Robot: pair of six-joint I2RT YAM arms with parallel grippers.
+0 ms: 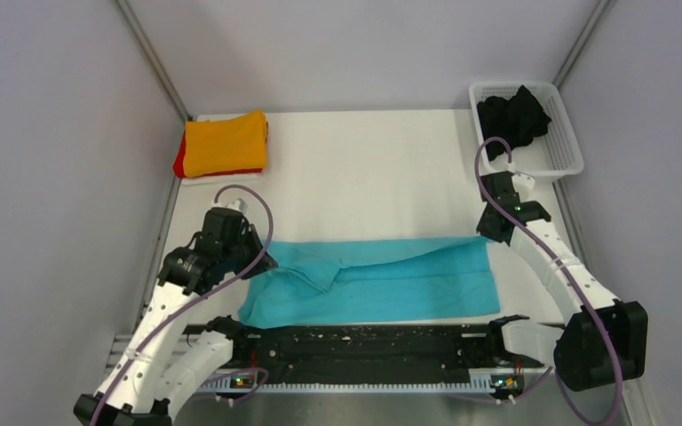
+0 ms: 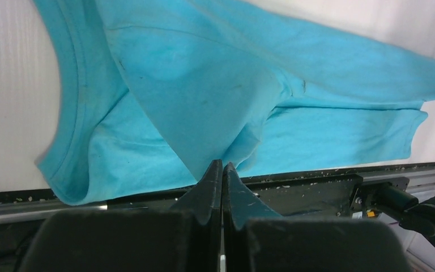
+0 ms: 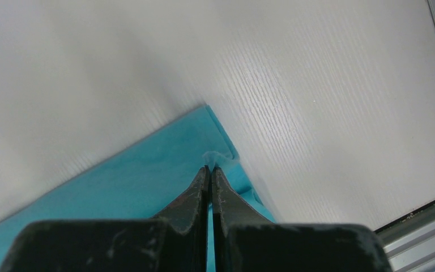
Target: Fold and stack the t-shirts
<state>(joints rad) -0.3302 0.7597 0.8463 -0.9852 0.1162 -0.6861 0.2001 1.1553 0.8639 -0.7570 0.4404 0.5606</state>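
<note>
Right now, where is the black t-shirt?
In the top view, the black t-shirt lies bunched inside the white mesh basket at the far right corner of the table, across from the folded orange t-shirt at far left.

No writing, label, brand or number can be read in any view. The turquoise t-shirt [image 1: 382, 280] is plain cloth, and the white mesh basket [image 1: 563, 146] at the tabletop's far right corner shows no legible mark.

Both the left gripper [image 2: 222, 164] and right gripper [image 3: 209, 168] are pinched closed.
</note>
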